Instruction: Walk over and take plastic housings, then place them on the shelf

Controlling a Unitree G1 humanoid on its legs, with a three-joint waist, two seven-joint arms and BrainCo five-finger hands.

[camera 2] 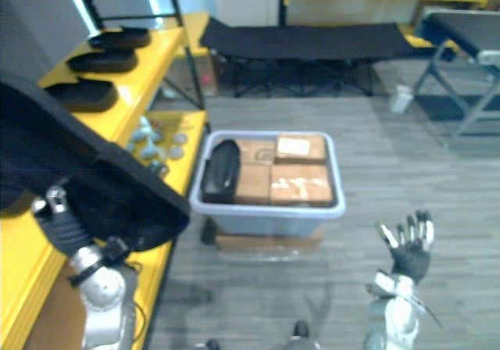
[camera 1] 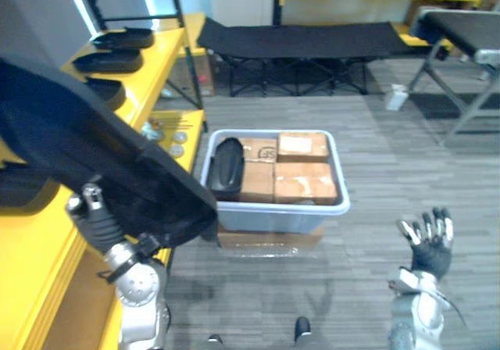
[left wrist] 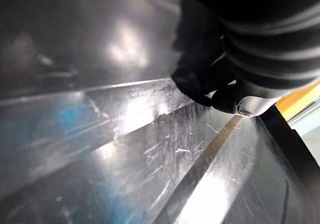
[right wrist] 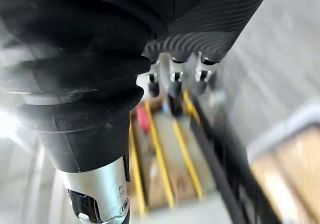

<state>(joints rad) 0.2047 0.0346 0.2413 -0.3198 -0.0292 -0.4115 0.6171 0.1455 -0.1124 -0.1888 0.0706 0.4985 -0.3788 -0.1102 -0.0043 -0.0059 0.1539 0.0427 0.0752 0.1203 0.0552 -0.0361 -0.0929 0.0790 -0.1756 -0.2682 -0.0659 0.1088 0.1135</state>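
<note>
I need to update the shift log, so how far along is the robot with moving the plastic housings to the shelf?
Done: four black housings lie on the yellow shelf. In hand: the left hand carries a large black housing at the shelf, not yet set down. Left: one remaining housing lies in the grey bin beside cardboard boxes. The right hand is open and empty.

We see open floor [camera 1: 406, 155] right of the bin [camera 1: 266, 219]; the yellow shelf [camera 1: 164, 51] with black housings [camera 1: 109, 61] blocks our left.
</note>
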